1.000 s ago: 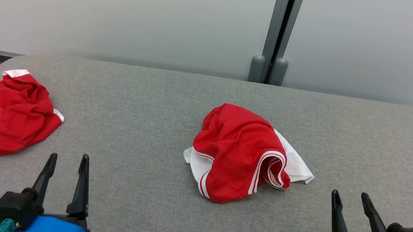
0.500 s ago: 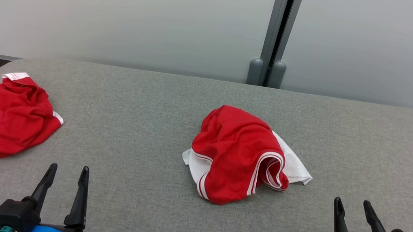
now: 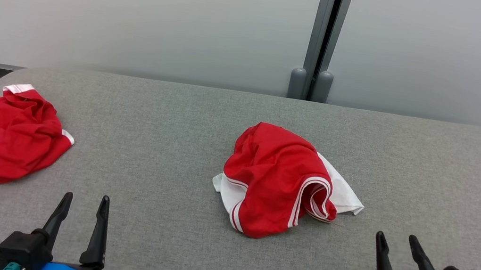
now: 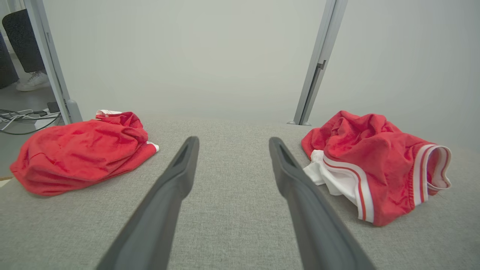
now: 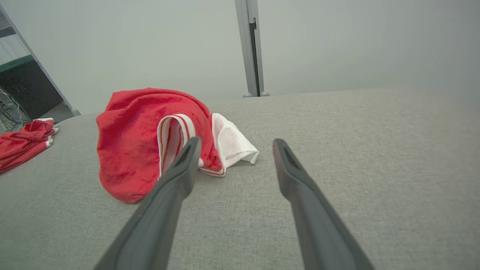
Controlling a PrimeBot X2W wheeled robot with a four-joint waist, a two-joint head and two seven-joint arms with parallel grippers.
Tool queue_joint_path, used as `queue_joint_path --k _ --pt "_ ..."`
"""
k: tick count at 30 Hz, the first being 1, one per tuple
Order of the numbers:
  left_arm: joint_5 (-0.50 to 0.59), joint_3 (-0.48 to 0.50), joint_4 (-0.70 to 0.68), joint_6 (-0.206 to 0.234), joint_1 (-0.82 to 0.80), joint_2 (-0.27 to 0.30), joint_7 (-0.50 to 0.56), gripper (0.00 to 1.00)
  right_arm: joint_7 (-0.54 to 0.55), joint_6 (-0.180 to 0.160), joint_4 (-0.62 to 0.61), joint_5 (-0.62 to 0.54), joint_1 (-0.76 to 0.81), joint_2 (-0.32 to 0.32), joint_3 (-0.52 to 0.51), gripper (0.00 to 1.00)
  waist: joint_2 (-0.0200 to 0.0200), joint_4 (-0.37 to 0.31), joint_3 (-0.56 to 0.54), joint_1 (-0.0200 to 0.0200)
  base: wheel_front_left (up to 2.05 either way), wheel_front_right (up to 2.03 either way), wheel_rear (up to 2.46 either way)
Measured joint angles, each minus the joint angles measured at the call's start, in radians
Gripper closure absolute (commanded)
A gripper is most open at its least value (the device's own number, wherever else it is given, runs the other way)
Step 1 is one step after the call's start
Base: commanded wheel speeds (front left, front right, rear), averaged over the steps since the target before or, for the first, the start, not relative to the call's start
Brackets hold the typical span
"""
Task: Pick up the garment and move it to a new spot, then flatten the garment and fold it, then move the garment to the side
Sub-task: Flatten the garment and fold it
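On a grey fabric-covered counter (image 3: 157, 246), the left gripper (image 3: 86, 197) and the right gripper (image 3: 396, 235) are seen at the near edge, each with its fingers spread apart and empty. The red-and-white garment (image 3: 277, 178) is shown lying crumpled at the counter's middle, beyond the two grippers and touched by neither, while a second red garment (image 3: 1, 142) is heaped near the left edge. A pale wall with a grey post (image 3: 324, 38) is seen behind.
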Motion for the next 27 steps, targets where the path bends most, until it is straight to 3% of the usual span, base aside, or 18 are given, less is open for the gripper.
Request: queue_joint_path --k 7,17,23,25,27 --pt "-0.006 -0.01 -0.002 0.003 -0.001 -0.002 0.014 0.0 0.08 0.0 0.058 0.014 -0.111 0.0 0.088 0.0 0.0 0.016 0.014 0.0001 0.0 0.0 0.0" --pt "-0.007 -0.026 -0.003 -0.006 -0.042 -0.001 0.018 0.0 0.175 0.0 0.392 0.005 -0.355 0.0 0.114 0.0 0.0001 0.059 0.062 0.0002 0.0 0.0 0.0" --pt "-0.007 -0.033 0.005 -0.012 -0.076 -0.004 0.005 0.0 0.15 0.0 0.546 -0.032 -0.476 0.0 0.113 0.0 0.0001 0.086 0.1 0.0002 0.0 0.0 0.0" --pt "-0.007 -0.036 0.011 -0.015 -0.083 -0.005 0.0 0.0 0.133 0.0 0.586 -0.037 -0.501 0.0 0.114 1.0 0.0002 0.094 0.109 0.0002 0.0 0.0 0.0" --pt "-0.007 -0.037 0.016 -0.015 -0.089 -0.005 -0.004 0.0 0.118 0.0 0.612 -0.04 -0.528 0.0 0.12 1.0 0.0001 0.099 0.115 0.0002 0.0 0.0 0.0"
